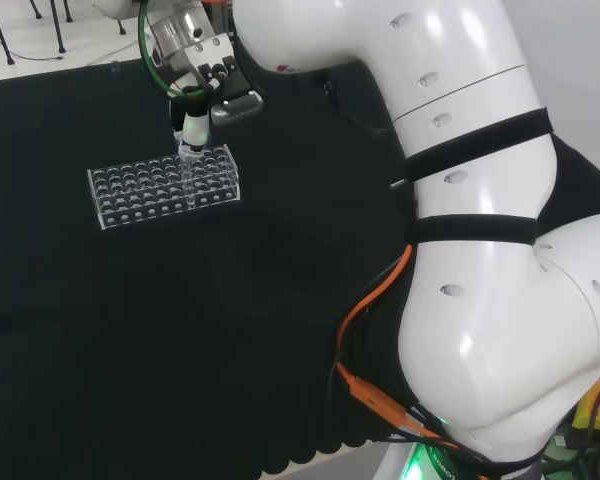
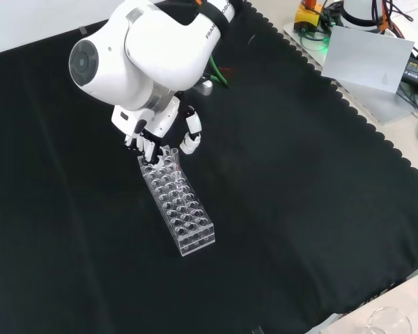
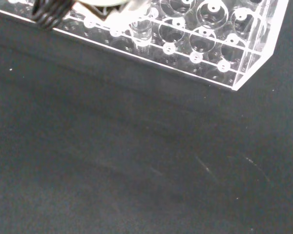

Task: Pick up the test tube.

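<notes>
Clear plastic is what I work over: a test-tube rack point(image 2: 175, 205) lies on the black cloth of the table point(image 2: 299, 209), and in the front view it runs from about eleven o'clock down toward five o'clock. My hand point(image 2: 153, 142) sits over the rack's eleven o'clock end, fingers still open around something slim. The test tube point(image 2: 173, 154) stands upright in a hole at that end, its open rim showing just at four o'clock of my fingers point(image 2: 148, 147), with the thumb point(image 2: 191, 139) on its far side. I judge that I am not yet pinching the tube's top, though the glass is hard to see. In the head view my hand point(image 1: 193, 135) hangs at twelve o'clock of the rack point(image 1: 165, 185), touching down at its far edge.

Judging by its look, the tube is light, stiff, smooth and easily broken. It will slip if held by fingertips alone and could crack if squeezed or levered against the rack's hole. Best taken just below the rim, on the part standing above the rack, and drawn straight up so it does not bind. The rack itself is light too and may lift along with it.
</notes>
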